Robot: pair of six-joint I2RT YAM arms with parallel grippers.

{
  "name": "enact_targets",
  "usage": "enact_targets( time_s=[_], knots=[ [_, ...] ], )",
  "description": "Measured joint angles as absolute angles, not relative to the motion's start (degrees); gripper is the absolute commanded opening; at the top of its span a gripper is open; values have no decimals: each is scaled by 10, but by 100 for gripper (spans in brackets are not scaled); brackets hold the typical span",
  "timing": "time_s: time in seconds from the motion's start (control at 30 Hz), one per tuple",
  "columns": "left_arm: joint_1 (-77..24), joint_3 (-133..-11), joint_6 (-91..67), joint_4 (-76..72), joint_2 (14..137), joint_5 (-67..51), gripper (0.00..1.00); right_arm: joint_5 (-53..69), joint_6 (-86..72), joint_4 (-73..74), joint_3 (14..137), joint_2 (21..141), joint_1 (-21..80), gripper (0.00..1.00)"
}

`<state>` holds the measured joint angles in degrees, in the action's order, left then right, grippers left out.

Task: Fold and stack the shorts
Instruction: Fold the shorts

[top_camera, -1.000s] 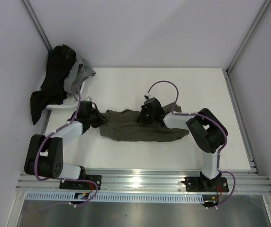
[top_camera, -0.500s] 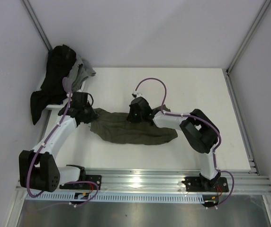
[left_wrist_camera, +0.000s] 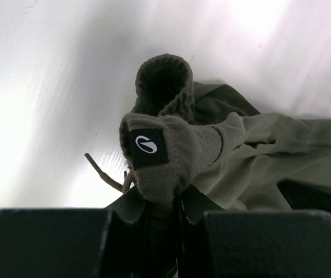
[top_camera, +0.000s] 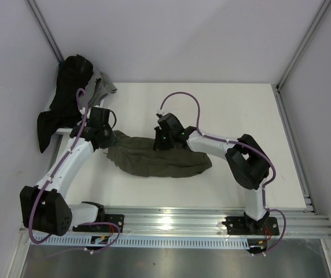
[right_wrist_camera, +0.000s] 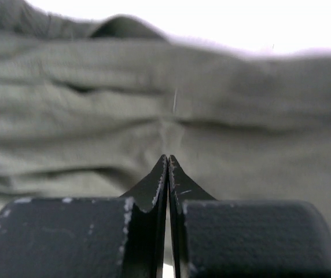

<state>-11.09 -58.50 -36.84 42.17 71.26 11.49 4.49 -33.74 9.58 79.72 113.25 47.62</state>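
olive shorts lie across the table, left jaws clamping waistband, right jaws closed

top: high over near edge, facing far, whole table | wrists: close, low | shared: shorts

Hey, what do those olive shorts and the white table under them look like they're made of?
The shorts: soft matte cloth, probably a cotton blend, since it wrinkles and drapes loosely; the waistband looks rib-knit. The table: a hard, smooth white sheet, perhaps laminate or painted board, with glare showing a slight sheen.
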Motion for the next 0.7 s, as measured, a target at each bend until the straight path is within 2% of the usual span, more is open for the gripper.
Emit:
enact_targets(
  time_s=[0.33, 0.7],
  knots=[
    [-111, -596, -359, 431, 728, 125, 0, 106, -335, 147, 748, 1062, 486, 2],
    [-119, -632, -345, 456, 729, 143, 0, 175, -369, 105, 742, 1153, 497, 1]
  ],
)
